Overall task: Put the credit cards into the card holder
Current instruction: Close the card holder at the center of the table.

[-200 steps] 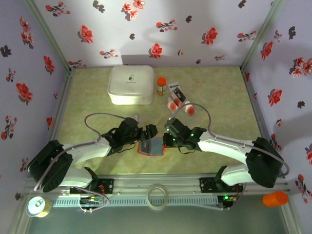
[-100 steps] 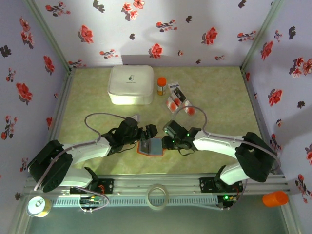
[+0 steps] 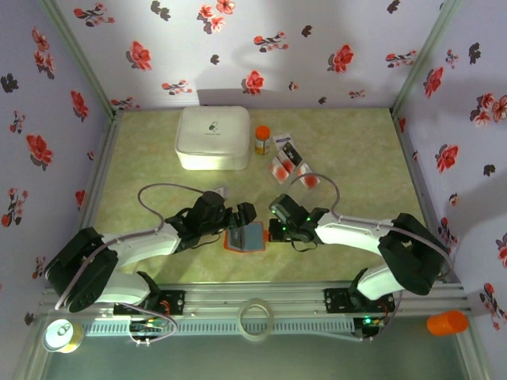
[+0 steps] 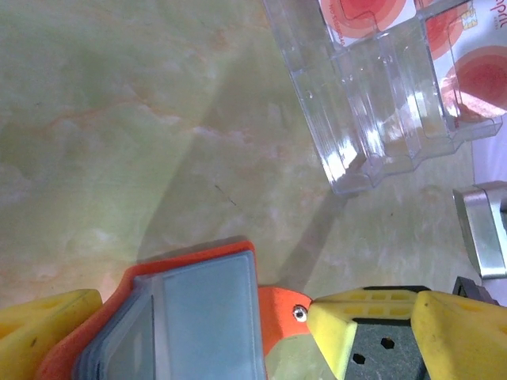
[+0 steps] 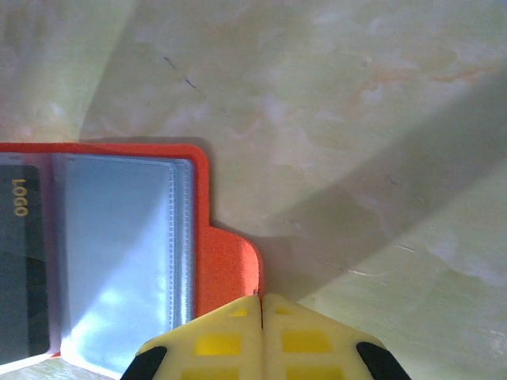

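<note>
1. Now the card holder [image 3: 244, 237] lies open on the counter [image 3: 356, 142], blue side up, between the two hands.
2. One dark card [image 5: 20, 253] sits in a blue pocket.
3. The left hand [image 4: 198, 313] reaches low over the holder, its yellow fingers [image 4: 47, 332] spread wide on both sides.
4. The right hand [image 5: 261, 305] points down with its fingers pressed together, the tips at the holder's orange tab [image 5: 234, 261].
5. More credit cards [image 3: 289, 158] rest in a clear rack [image 4: 372, 119], well apart.
</note>
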Tool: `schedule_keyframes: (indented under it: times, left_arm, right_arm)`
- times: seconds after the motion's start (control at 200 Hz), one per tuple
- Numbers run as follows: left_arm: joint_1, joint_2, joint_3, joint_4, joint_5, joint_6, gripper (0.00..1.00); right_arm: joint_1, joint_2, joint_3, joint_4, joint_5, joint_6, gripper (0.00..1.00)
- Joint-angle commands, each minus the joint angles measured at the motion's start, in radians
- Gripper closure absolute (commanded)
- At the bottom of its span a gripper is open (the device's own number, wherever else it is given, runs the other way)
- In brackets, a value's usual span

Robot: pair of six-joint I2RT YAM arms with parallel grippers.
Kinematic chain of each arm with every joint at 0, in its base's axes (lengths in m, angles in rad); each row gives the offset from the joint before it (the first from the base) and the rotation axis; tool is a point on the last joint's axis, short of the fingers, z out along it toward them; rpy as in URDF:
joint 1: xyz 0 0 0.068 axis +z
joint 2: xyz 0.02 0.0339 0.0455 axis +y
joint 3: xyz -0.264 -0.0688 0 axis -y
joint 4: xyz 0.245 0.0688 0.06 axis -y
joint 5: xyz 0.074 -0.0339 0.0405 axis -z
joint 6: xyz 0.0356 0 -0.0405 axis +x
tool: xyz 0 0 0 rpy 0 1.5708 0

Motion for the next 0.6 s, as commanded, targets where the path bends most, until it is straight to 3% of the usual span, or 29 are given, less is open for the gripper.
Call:
schedule_keyframes:
  times: [0.0, 0.595]
  left_arm:
    - [-0.025, -0.006, 0.017, 0.012, 0.001, -0.010, 0.00]
    - [-0.109, 0.138, 0.127, 0.066, -0.001, -0.028, 0.00]
  right_arm:
    - [-0.012, 0.015, -0.016, 0.075, -0.043, 0.011, 1.00]
    - [-0.041, 0.007, -0.068, 0.159, -0.084, 0.035, 1.00]
